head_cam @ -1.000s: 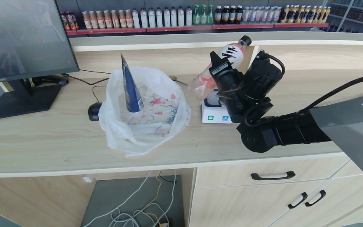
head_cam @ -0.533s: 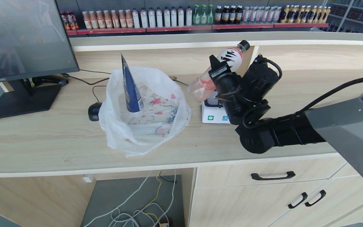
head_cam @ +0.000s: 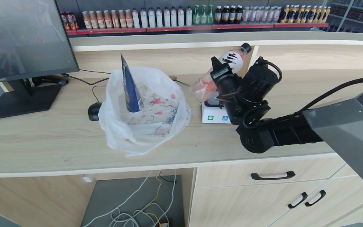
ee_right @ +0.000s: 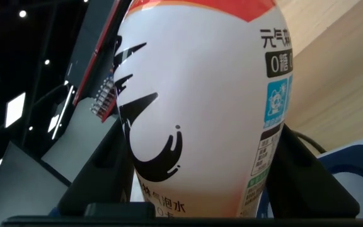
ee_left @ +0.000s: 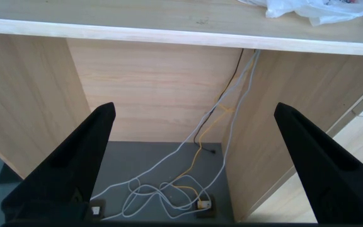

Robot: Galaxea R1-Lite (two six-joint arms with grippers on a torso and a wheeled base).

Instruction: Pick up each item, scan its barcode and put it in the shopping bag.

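— Why is the right gripper (head_cam: 221, 70) holding that clear plastic drink bottle (head_cam: 233, 58) with the white-and-orange label and black cap at such a slant?

— My guess is that it's for the scan. The jaws are pinched on the bottle's middle, the cap points up and away, and the base hangs just above the small white box scanner (head_cam: 213, 114) on the pale wooden counter (head_cam: 43, 138). That tilt probably turns the printed side down toward the reader. In the right wrist view the label (ee_right: 200, 107) sits between the two dark fingers, so the grip looks square rather than on one edge.

— And the crumpled white plastic shopping bag (head_cam: 115, 126)?

— It stands open just beside the scanner, toward the robot's left, so I'd say only a short sideways carry is needed once the code reads. A tall dark-blue tapering tube (head_cam: 131, 90) already leans upright inside it, and the bottle should go in beside that rather than on top.

— What about the left gripper (ee_left: 194, 110)?

— It hangs low, below the counter's edge, with its fingers spread wide on nothing — parked clear of the work, I'd judge.
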